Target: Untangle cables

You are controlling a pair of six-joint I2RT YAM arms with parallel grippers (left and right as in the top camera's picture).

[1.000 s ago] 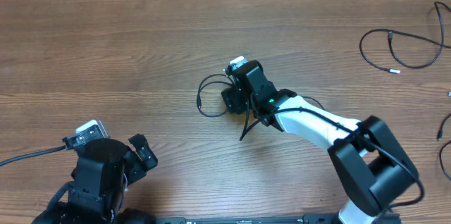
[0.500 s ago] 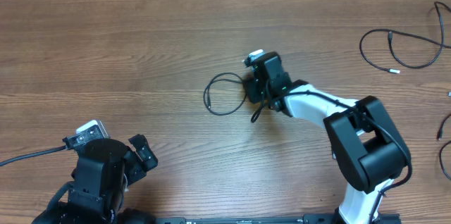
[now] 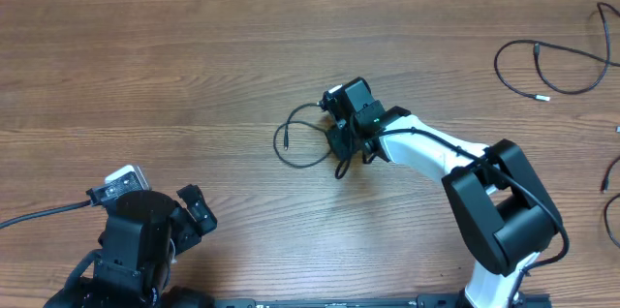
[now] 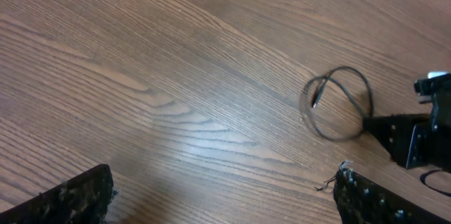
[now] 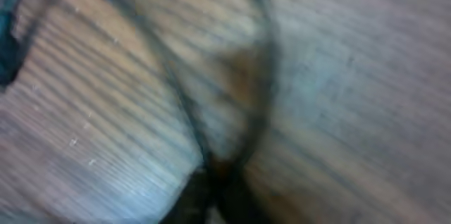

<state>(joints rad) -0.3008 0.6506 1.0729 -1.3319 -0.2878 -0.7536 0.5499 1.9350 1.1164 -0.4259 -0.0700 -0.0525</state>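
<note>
A thin black cable lies in a small loop on the wooden table, left of centre. Its tail trails toward the front. My right gripper sits low at the loop's right side, shut on the cable. The blurred right wrist view shows the cable curving up from the closed jaws. The same loop and the right gripper appear in the left wrist view. My left gripper stays at the front left, open and empty, with fingers wide apart.
More black cables lie far right: a large loop with a pale tip, and another strand at the right edge. The right arm stretches across the table from the front right.
My right gripper closed on the cable. It swung right with the loop, then came back left and toward the front, reshaping the loop. The left arm has not moved.
</note>
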